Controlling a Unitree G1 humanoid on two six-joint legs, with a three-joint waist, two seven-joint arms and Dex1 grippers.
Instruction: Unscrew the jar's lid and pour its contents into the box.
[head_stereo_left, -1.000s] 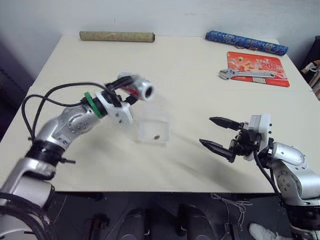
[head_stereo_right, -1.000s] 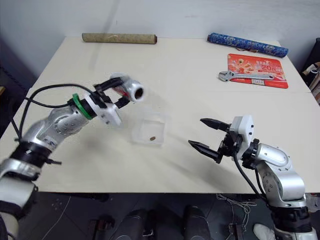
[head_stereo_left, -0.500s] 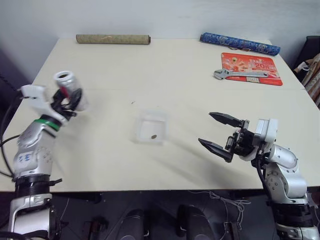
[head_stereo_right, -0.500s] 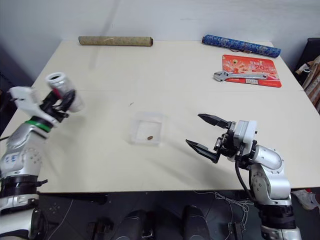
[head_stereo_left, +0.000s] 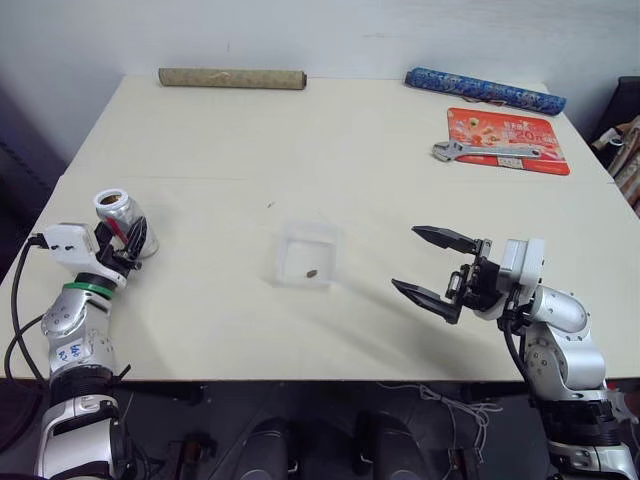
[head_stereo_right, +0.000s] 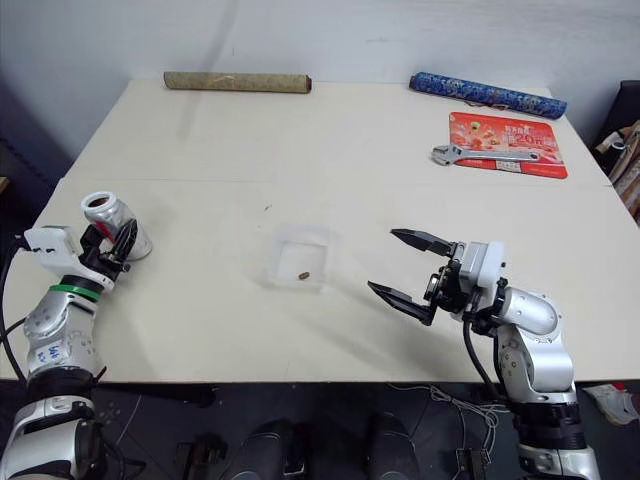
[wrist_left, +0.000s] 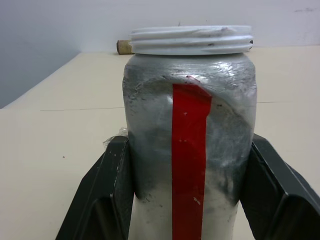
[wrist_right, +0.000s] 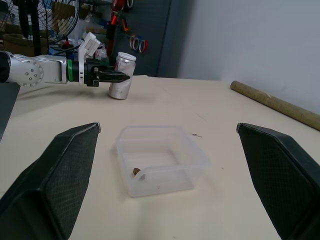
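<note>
Near the table's left edge, the left gripper (head_stereo_left: 128, 240) clamped the upright, lidless silver jar (head_stereo_left: 119, 213); the right gripper (head_stereo_left: 432, 266) hovered level, fingers spread wide, beside the clear square plastic box (head_stereo_left: 306, 253).

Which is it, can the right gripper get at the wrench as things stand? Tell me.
Probably yes. The right gripper is open and holds nothing, and bare table lies between it and the wrench, which rests uncovered on the red mat.

Non-task items on the cream table (head_stereo_left: 380, 160)

A tan roll (head_stereo_left: 232, 77) lies along the far edge, left; a blue patterned roll (head_stereo_left: 485, 90) lies far right. Just in front of the blue roll, a red mat (head_stereo_left: 508, 139) carries a silver adjustable wrench (head_stereo_left: 487, 152).
</note>
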